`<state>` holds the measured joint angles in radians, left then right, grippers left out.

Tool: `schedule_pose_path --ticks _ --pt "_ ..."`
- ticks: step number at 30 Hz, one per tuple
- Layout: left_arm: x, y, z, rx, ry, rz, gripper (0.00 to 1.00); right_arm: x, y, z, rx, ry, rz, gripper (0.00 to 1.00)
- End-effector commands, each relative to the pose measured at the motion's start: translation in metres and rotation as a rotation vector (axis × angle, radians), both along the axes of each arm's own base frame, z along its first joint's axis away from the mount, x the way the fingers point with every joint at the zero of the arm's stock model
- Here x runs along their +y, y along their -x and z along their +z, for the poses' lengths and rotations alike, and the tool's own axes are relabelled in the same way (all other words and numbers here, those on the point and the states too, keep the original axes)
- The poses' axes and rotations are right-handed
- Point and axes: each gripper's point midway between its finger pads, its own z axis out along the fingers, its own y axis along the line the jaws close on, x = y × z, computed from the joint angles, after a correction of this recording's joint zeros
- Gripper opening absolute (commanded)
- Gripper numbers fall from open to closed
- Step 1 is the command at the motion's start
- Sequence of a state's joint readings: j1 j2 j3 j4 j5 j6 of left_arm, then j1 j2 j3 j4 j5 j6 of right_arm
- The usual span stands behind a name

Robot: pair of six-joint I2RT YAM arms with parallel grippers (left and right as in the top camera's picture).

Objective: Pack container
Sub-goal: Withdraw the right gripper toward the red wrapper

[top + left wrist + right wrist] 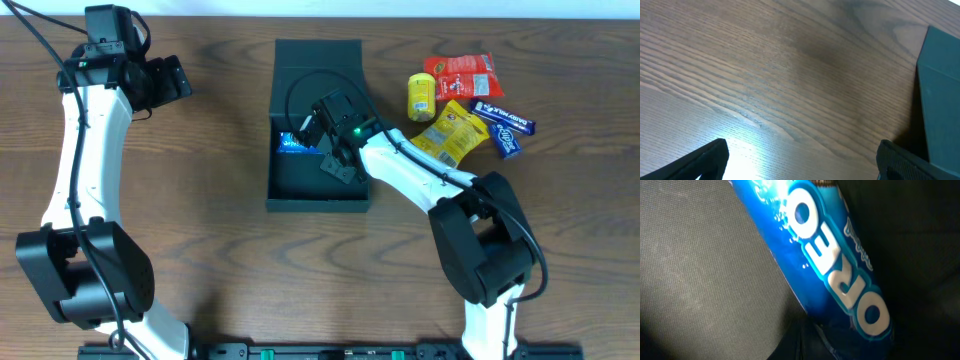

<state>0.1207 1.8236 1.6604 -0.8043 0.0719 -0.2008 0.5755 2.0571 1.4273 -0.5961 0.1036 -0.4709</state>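
Seen from above, a dark teal-black cardboard box (pixel 318 195) sits at the middle of a wooden table (pixel 220 250), its flap lid lying open on the far side. The right arm reaches into the box, and the right gripper (pixel 312 135) has its jaws closed, just beside a blue Oreo packet (pixel 294 143) that lies along the box's far inside wall. The right wrist camera shows that packet very close, slanting across the dark interior, but not whether the fingers pinch it. The left gripper (pixel 178 80) hangs over bare table well to the left of the box, jaws spread wide and holding nothing. To the right of the box lie a red packet (pixel 465 72), a yellow can (pixel 421 95), a yellow packet (pixel 452 130) and two dark blue wrapped bars (pixel 505 120).
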Motion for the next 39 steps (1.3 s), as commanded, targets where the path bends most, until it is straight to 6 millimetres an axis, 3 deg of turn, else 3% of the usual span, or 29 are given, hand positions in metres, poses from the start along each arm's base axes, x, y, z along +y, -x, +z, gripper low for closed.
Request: schedule_pose_path --ticks 1,5,8,11,13,17,18,21,22,25,29,30,35,39 --pt "0.001 0.001 -0.007 0.019 -0.008 -0.017 0.95 0.010 -0.006 0.027 -0.044 -0.065 -0.065 0.01" --pt "0.001 0.001 -0.007 0.018 -0.008 -0.017 0.95 0.024 -0.015 0.090 -0.139 -0.203 -0.082 0.01" --pt "0.001 0.001 -0.007 0.018 -0.008 -0.017 0.95 0.020 -0.029 0.144 -0.263 -0.290 -0.100 0.01" --pt "0.001 0.001 -0.007 0.019 -0.008 -0.017 0.95 -0.004 -0.050 0.190 -0.382 -0.381 -0.209 0.01" --pt "0.001 0.001 -0.007 0.019 -0.008 -0.017 0.96 -0.029 -0.064 0.203 -0.420 -0.425 -0.325 0.01" --pt "0.000 0.001 -0.007 0.019 -0.007 -0.017 0.95 -0.102 -0.095 0.198 -0.423 -0.501 -0.657 0.01" --pt "0.000 0.001 -0.007 0.019 -0.007 -0.017 0.95 -0.125 -0.102 0.189 -0.407 -0.533 -0.775 0.01" --pt "0.000 0.001 -0.007 0.019 -0.007 -0.017 0.96 -0.164 -0.117 0.167 -0.350 -0.626 -0.986 0.01" --pt "0.000 0.001 -0.007 0.019 -0.007 -0.017 0.95 -0.172 -0.123 0.159 -0.322 -0.669 -1.034 0.06" --pt "0.000 0.001 -0.007 0.019 -0.008 -0.017 0.96 -0.183 -0.138 0.140 -0.268 -0.763 -1.086 0.34" --pt "0.000 0.001 -0.007 0.019 -0.008 -0.017 0.95 -0.190 -0.156 0.129 -0.241 -0.732 -1.127 0.74" --pt "0.001 0.001 -0.007 0.018 -0.008 -0.017 0.95 -0.195 -0.159 0.129 -0.241 -0.696 -1.149 0.80" --pt "0.000 0.001 -0.007 0.020 -0.007 -0.018 0.95 -0.224 -0.186 0.132 -0.253 -0.478 -1.176 0.97" --pt "0.000 0.001 -0.007 0.020 -0.008 -0.017 0.95 -0.255 -0.203 0.131 -0.254 -0.450 -1.235 0.99"
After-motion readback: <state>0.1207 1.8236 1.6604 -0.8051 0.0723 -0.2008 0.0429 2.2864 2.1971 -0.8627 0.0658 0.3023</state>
